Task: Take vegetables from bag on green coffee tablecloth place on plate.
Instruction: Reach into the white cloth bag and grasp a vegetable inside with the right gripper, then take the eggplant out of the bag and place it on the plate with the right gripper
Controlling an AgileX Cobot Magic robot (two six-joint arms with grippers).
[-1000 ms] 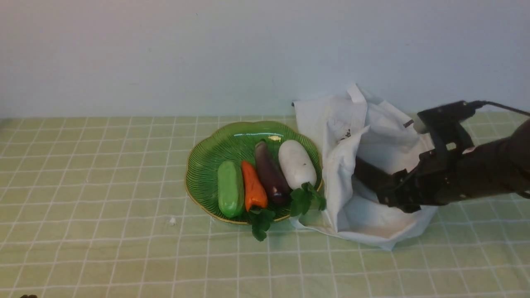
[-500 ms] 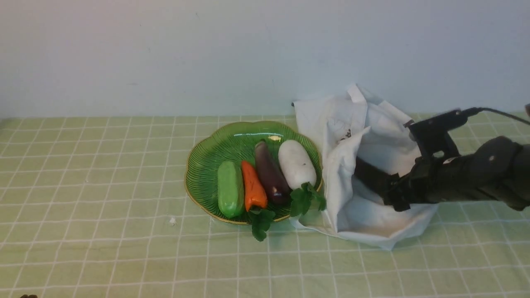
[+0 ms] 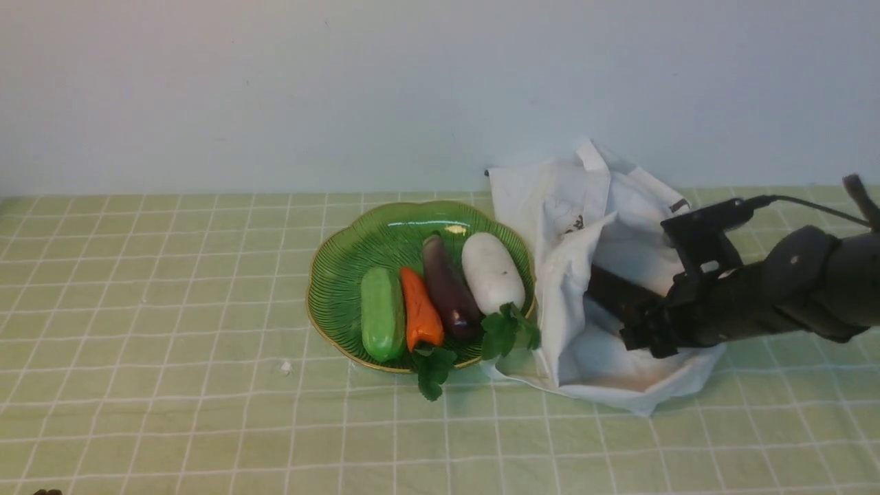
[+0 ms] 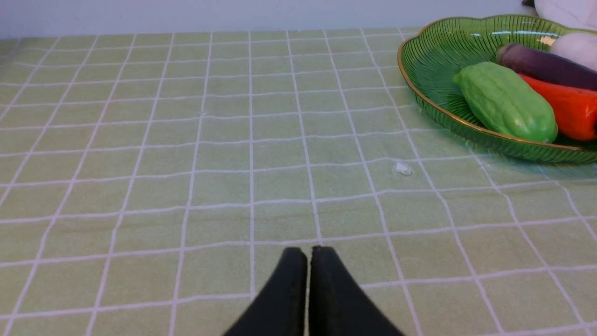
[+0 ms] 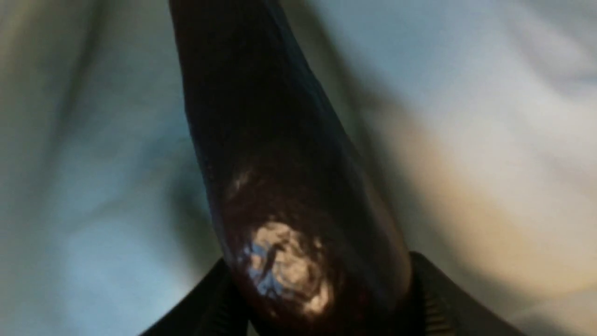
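The white bag [image 3: 570, 227] lies on the green checked tablecloth [image 3: 172, 309], right of the green plate [image 3: 323, 275]. My right gripper [image 3: 650, 323] reaches into the bag's opening and is shut on a dark purple-black eggplant [image 3: 612, 290]. In the right wrist view this eggplant [image 5: 280, 140] sits between my fingers [image 5: 431, 294] with white cloth behind. The plate holds a green gourd [image 3: 382, 313], an orange pepper [image 3: 419, 309], a purple eggplant [image 3: 448, 285] and a white radish [image 3: 491, 271]. My left gripper [image 4: 308, 254] is shut and empty over bare cloth.
Green leaves [image 3: 505, 330] hang over the plate's near rim towards the bag. A small white scrap [image 3: 285, 368] lies on the cloth left of the plate. A plain wall stands close behind the plate and bag.
My right arm has sunk lower and shifted a little left at the bag's mouth, with the eggplant now in the gripper. The plate and its vegetables have not moved.
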